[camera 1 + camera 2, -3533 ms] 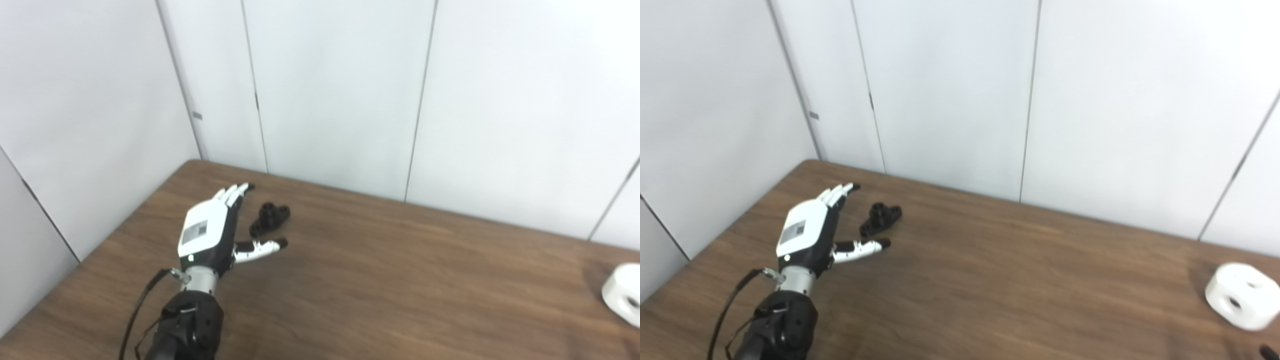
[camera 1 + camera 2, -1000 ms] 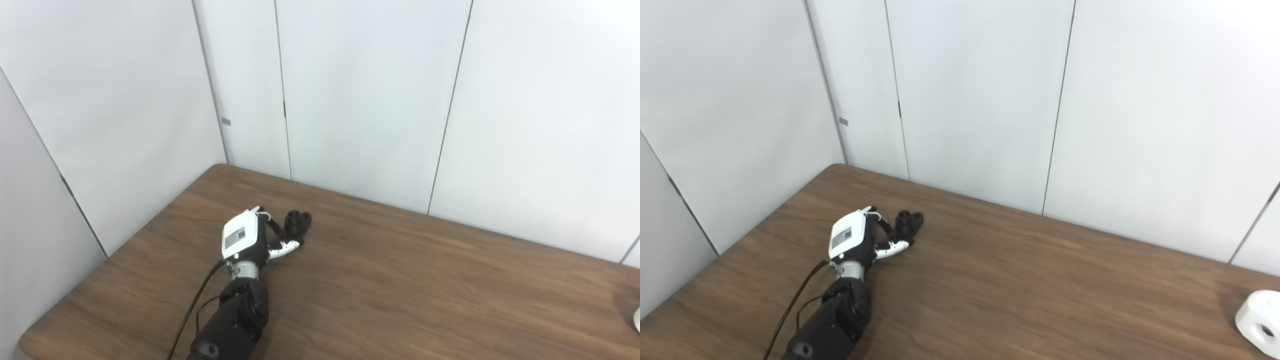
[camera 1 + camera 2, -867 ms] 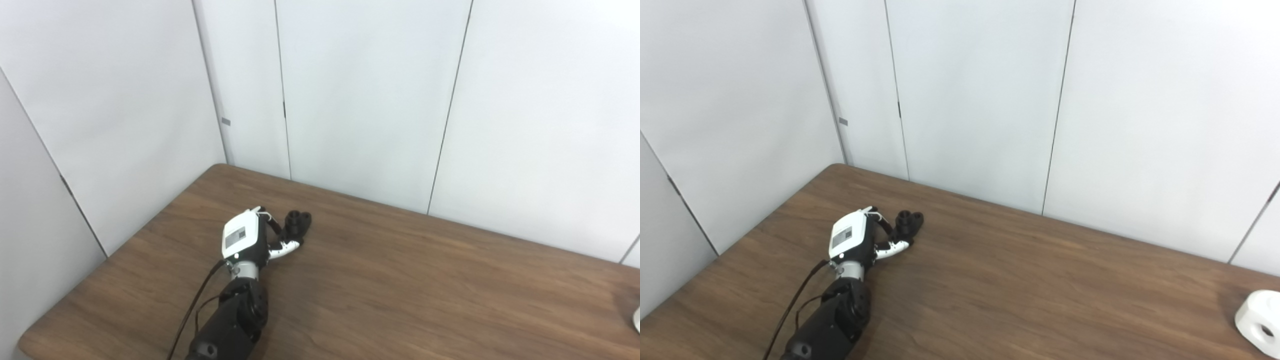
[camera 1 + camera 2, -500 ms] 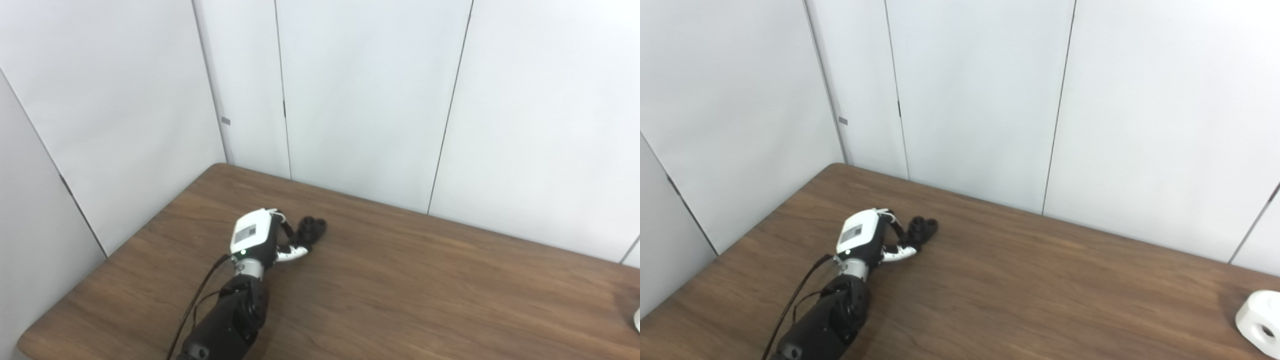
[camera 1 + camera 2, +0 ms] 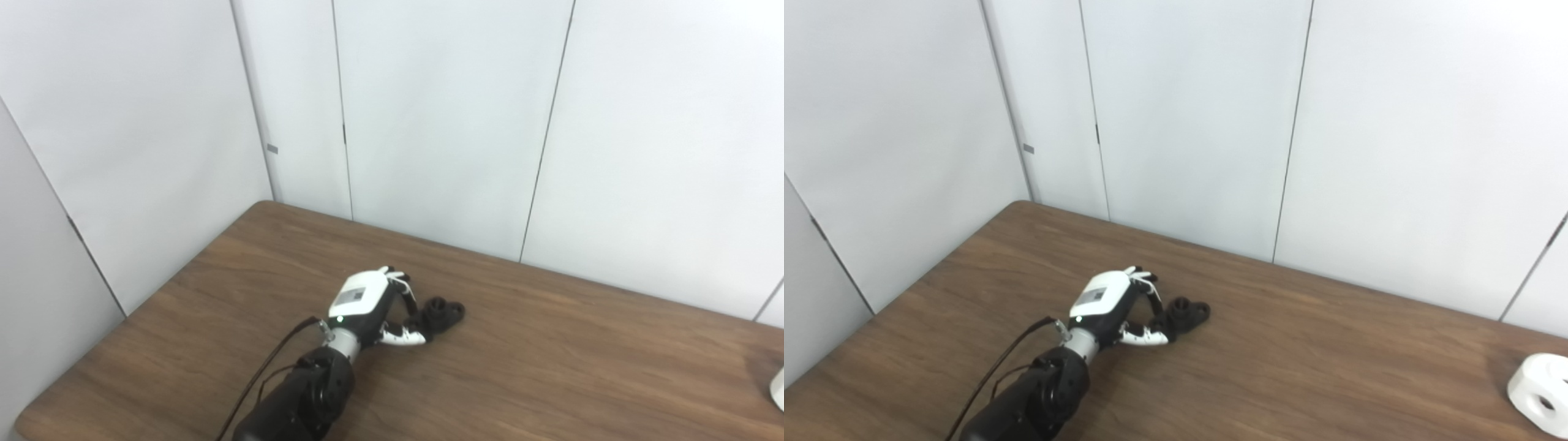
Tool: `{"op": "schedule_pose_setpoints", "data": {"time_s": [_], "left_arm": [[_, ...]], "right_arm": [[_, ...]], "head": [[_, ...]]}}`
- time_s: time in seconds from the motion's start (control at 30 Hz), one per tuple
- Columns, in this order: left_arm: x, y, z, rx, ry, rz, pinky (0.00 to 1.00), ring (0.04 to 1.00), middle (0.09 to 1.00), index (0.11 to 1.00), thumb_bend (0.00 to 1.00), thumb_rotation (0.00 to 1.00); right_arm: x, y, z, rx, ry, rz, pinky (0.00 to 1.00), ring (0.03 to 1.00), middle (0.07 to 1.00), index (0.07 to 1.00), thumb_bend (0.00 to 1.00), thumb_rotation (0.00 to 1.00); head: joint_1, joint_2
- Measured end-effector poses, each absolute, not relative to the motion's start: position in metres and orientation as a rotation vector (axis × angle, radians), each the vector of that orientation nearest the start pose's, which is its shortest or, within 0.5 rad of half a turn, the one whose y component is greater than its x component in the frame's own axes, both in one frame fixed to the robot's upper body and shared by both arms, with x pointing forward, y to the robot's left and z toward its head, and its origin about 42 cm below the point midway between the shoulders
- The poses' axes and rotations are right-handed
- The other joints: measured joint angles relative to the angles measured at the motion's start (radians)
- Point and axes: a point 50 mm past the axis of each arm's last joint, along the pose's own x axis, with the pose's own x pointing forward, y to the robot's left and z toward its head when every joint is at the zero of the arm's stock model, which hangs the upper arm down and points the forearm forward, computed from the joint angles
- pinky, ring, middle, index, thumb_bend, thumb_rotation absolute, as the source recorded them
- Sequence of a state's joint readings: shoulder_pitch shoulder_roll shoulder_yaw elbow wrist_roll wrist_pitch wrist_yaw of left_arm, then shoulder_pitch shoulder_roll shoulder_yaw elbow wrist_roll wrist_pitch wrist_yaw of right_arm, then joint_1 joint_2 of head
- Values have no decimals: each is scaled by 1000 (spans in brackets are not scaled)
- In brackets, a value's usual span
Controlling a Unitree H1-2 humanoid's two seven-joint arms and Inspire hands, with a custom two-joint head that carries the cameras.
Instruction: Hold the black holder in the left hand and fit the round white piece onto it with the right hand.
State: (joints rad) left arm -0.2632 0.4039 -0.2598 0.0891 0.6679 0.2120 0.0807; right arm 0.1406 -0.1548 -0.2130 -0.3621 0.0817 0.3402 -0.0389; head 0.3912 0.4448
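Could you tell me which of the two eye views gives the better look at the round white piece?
The right eye view: the round white piece sits nearly whole at the table's right end, a hole visible. The left eye view catches only a sliver at the frame edge.

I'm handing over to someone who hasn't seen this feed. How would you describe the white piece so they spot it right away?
Follow the brown wooden table to its far right end, well away from the left hand and the small black holder in its fingers. There sits a chunky round white piece with a dark hole in its side, the only white object lying loose on the table.
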Motion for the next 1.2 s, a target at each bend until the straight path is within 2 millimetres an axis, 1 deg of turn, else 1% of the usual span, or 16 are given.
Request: {"op": "schedule_pose_setpoints", "data": {"time_s": [0.13,0.23,0.37,0.43,0.53,0.57,0.6,0.63,0.67,0.73,0.77,0.87,0.93,1.07,1.17,1.2], "left_arm": [[360,265,146,1115,-134,-98,1000,970,880,481,518,48],[357,258,145,1111,-183,-158,1000,977,883,481,518,49],[354,249,143,1106,-241,-242,1000,974,886,480,517,49],[354,247,142,1106,-252,-276,1000,977,886,481,517,49],[352,246,143,1114,-272,-325,1000,981,889,480,518,49],[352,245,144,1118,-273,-338,1000,989,895,480,518,49],[351,245,146,1123,-275,-354,1000,993,899,480,518,49],[350,243,148,1128,-277,-372,1000,994,898,480,518,49],[349,242,150,1131,-280,-387,1000,994,898,480,519,49],[346,240,152,1132,-279,-409,1000,991,895,481,519,49],[344,239,152,1130,-281,-415,1000,988,894,481,519,49],[337,237,151,1123,-279,-428,1000,981,890,480,519,49],[334,237,149,1119,-288,-437,1000,977,885,480,518,49],[329,235,147,1108,-319,-460,1000,969,879,480,518,49],[325,234,146,1100,-346,-481,1000,967,875,480,517,49],[324,233,145,1097,-354,-489,1000,971,877,480,517,49]], "right_arm": [[227,-315,149,-106,88,-251,689,858,929,817,408,462],[226,-313,150,-119,86,-252,642,837,917,813,417,461],[226,-311,150,-127,81,-255,581,782,884,805,418,425],[225,-309,149,-123,80,-262,592,788,884,800,433,413],[225,-306,149,-111,79,-275,597,785,879,795,434,379],[225,-305,150,-97,79,-275,656,838,918,820,392,361],[225,-303,150,-73,77,-270,694,872,942,836,365,349],[225,-302,150,-48,77,-257,715,897,951,838,346,339],[225,-300,151,-22,75,-245,726,909,956,839,336,333],[225,-297,153,5,65,-237,711,909,948,816,373,324],[225,-296,154,12,58,-238,709,906,946,806,398,316],[224,-295,157,20,44,-250,693,886,932,778,457,289],[223,-294,158,22,40,-257,677,870,921,762,476,278],[221,-293,166,-15,12,-281,666,851,897,756,516,296],[220,-293,167,-50,10,-302,669,839,876,760,542,344],[219,-293,167,-59,10,-307,644,815,853,755,554,348]], "head": [[-34,11],[-52,15],[-98,34],[-139,66],[-190,87],[-207,92],[-207,92],[-212,94],[-233,100],[-256,109],[-285,118],[-307,130],[-311,132],[-345,146],[-359,143],[-376,138]]}}
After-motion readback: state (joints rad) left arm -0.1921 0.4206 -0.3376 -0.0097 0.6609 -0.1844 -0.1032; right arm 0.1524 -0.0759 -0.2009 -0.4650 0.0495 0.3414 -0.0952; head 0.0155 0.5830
